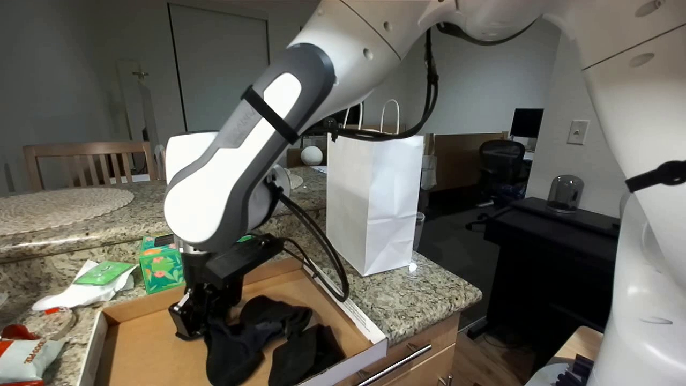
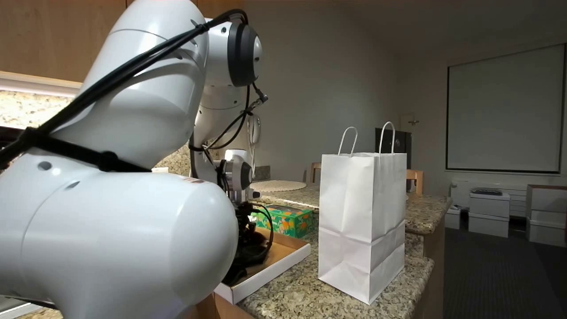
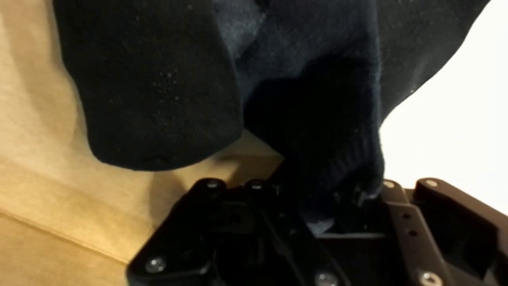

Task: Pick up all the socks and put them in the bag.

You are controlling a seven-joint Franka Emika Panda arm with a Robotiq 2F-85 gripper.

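Dark socks (image 1: 236, 355) are heaped in a shallow cardboard box (image 1: 144, 343) on the granite bench (image 1: 423, 295); a white paper carrier bag (image 2: 347, 208) is stood upright beside it. In the wrist view, the narrowing end of a navy sock (image 3: 317, 87) lies between the jaws of the Robotiq gripper (image 3: 322, 186); these are set apart, and whether the cloth is pinched cannot be told. The socks can be judged light, limp and unbreakable, with enough rub in the knit to be held without hard squeezing. A bunched fold near the narrow, seemingly ribbed end should be taken, rather than a flat edge that might slip free. Neighbouring socks could be dragged along, and the tall, light bag could be tipped if brushed.
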